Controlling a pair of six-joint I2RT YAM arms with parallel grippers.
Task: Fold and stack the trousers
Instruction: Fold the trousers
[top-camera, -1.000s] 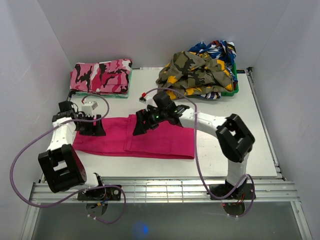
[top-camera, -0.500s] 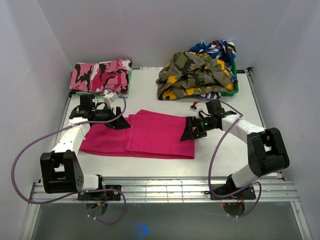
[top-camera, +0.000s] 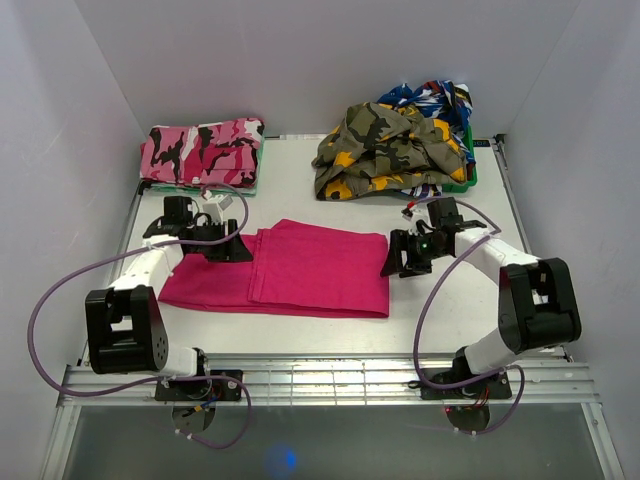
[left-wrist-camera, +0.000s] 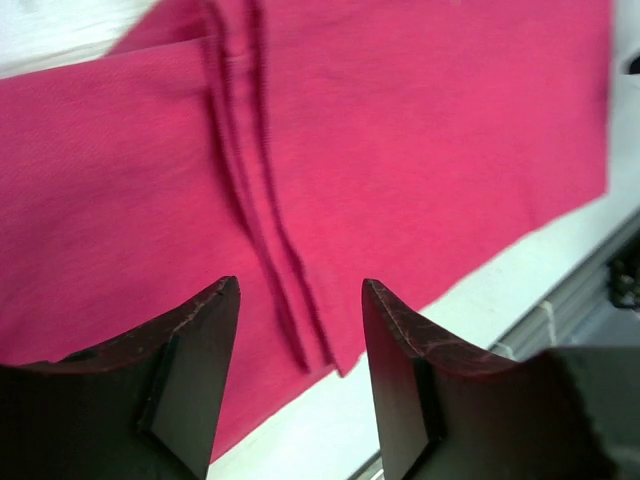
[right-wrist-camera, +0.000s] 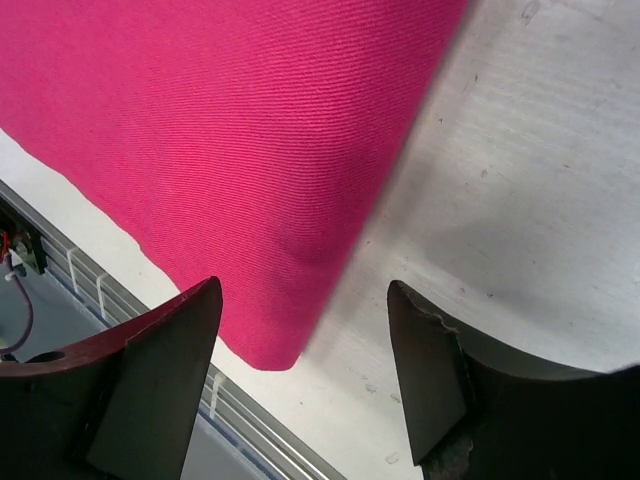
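The magenta-pink trousers (top-camera: 300, 272) lie flat on the white table, folded over, with a doubled layer on the right and a single layer sticking out on the left. My left gripper (top-camera: 228, 246) is open and empty at the trousers' upper left edge; its view shows the fold edges (left-wrist-camera: 270, 230) between its fingers (left-wrist-camera: 190, 370). My right gripper (top-camera: 402, 258) is open and empty just off the trousers' right edge; the right wrist view shows the trousers' corner (right-wrist-camera: 270, 345) and bare table (right-wrist-camera: 520, 200).
A folded pink-black-white camouflage pair (top-camera: 203, 152) sits on a green mat at the back left. An olive-yellow camouflage garment (top-camera: 390, 150) is heaped over a green basket (top-camera: 468, 172) of clothes at the back right. A metal rail (top-camera: 330, 382) runs along the table's near edge.
My right gripper has drawn back from the middle of the trousers to their right edge. My left gripper has moved right along the top edge. The trousers still lie folded over.
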